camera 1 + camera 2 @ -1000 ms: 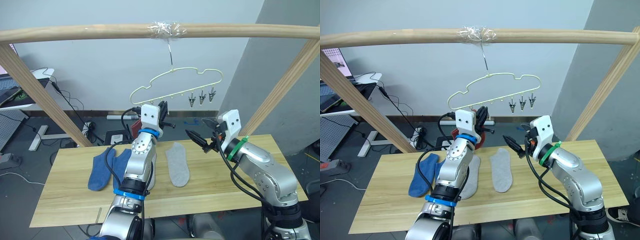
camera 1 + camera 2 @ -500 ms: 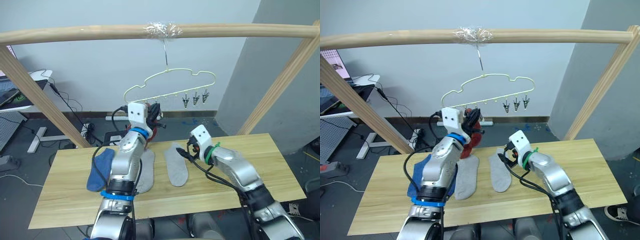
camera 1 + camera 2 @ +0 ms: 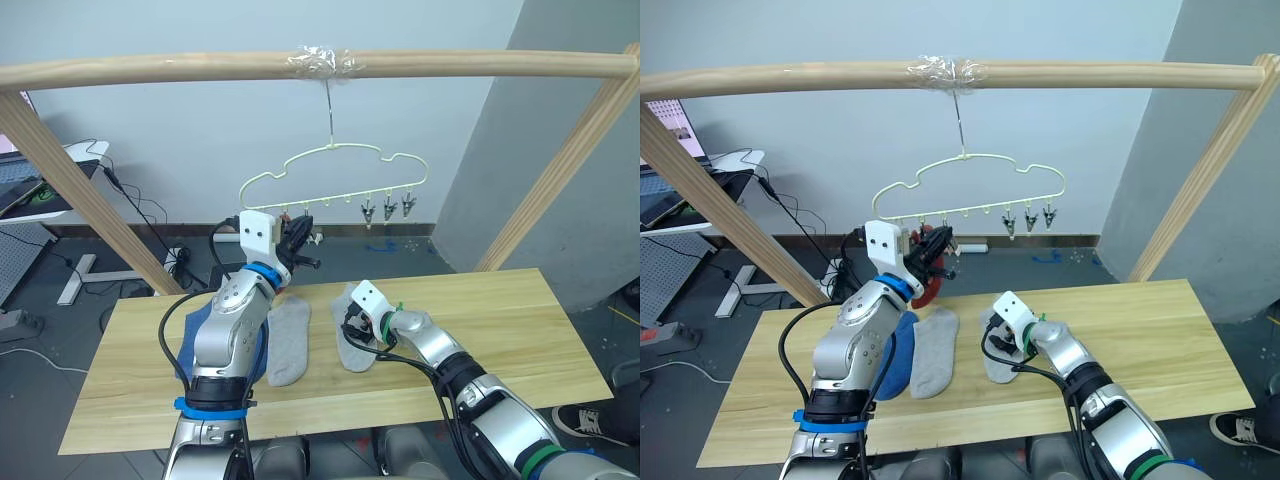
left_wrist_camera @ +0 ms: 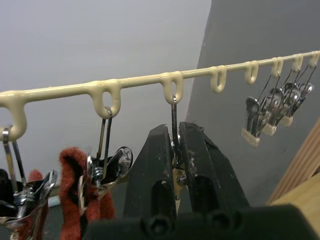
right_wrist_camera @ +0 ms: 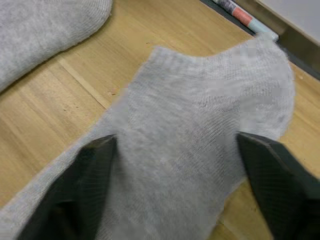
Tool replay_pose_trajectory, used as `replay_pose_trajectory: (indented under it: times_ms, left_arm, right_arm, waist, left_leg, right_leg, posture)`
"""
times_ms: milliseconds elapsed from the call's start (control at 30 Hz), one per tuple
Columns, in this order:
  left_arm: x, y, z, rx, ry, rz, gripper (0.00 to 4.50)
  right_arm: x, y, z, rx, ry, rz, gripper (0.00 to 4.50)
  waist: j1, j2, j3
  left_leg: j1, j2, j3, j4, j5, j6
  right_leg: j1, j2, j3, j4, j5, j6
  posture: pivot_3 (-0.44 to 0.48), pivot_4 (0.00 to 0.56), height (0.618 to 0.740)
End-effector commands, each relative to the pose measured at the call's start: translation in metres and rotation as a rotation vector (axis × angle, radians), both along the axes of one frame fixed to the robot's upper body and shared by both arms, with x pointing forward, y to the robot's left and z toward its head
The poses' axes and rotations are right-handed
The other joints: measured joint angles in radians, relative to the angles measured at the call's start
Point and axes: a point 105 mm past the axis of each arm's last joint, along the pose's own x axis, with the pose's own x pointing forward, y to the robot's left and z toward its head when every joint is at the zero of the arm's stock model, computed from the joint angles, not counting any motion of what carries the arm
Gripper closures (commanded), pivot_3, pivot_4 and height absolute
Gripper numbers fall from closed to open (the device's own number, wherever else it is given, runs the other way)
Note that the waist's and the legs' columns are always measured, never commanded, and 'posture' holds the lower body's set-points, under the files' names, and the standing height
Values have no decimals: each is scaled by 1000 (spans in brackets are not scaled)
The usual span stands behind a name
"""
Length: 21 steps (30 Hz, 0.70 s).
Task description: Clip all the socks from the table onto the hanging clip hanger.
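Observation:
My left gripper (image 4: 176, 132) is raised to the pale-yellow clip hanger (image 4: 135, 81) and shut on a metal clip (image 4: 173, 112) that hangs from one of its loops. Rust red socks (image 4: 70, 200) hang from the clips beside it. Three free clips (image 3: 387, 208) dangle at the hanger's other end. On the table (image 3: 500, 320) lie two light grey socks, one (image 3: 285, 335) beside my left arm and one (image 5: 200, 125) under my right gripper (image 5: 175, 140). That gripper is open, a finger on each side of the sock's cuff end. A blue sock (image 3: 900, 360) lies partly hidden behind my left arm.
The hanger's hook is taped to a thick wooden pole (image 3: 150, 68) held up by slanted posts (image 3: 70, 180) at both ends of the table. Cables and a desk (image 3: 60, 160) stand on the floor behind.
My right gripper has come down from mid-air onto the right grey sock. My left gripper has stayed up at the hanger's clips. The camera has shifted a little.

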Motion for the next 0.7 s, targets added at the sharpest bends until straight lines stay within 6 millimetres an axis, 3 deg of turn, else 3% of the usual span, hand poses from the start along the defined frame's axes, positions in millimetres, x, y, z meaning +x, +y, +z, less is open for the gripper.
replay_pose_trajectory:
  times_ms: [33, 167, 267, 367, 500, 700]
  left_arm:
    - [-3, 4, 2, -12, 16, -23, 4500]
    - [-4, 11, 4, -35, 47, -45, 4500]
    - [-7, 16, 4, -164, 133, -75, 4500]
    - [-14, 18, 2, -328, 240, -136, 4500]
    - [-27, 22, 1, -458, 343, -225, 4500]
    - [-31, 29, 7, -549, 382, -278, 4500]
  right_arm:
    - [-6, -11, -9, -20, 19, 7, 2205]
    - [-8, -7, -3, 11, -15, 28, 3615]
    - [-3, -2, 20, 93, -80, 43, 4479]
    - [-4, 5, 56, 207, -139, 74, 4479]
    - [-21, 11, 108, 380, -151, 121, 4479]
    - [-53, 13, 153, 596, -49, 162, 4479]
  waist:
    - [1, 0, 0]
    - [4, 0, -1]
    - [15, 0, -2]
    - [24, 0, -2]
    - [27, 0, -3]
    - [39, -2, -6]
  left_leg:
    - [6, 0, 0, -1, 0, 0]
    - [8, 0, 0, -1, 0, 0]
    - [8, 0, -1, -1, 0, 0]
    - [7, 0, -1, -1, 0, 0]
    - [6, 0, -1, -1, 0, 0]
    - [6, 0, -1, -1, 0, 0]
  right_leg:
    - [6, 0, 0, -2, 0, 0]
    - [9, 0, 0, -2, 0, 0]
    - [9, 0, 0, -2, 0, 0]
    - [7, 0, 0, -2, -1, 0]
    - [6, 0, -1, -2, -1, 0]
    - [7, 0, -1, -3, -1, 0]
  posture:
    - [36, 129, 740]
    - [76, 105, 740]
    - [95, 95, 740]
    - [103, 90, 740]
    - [93, 81, 740]
    - [63, 65, 740]
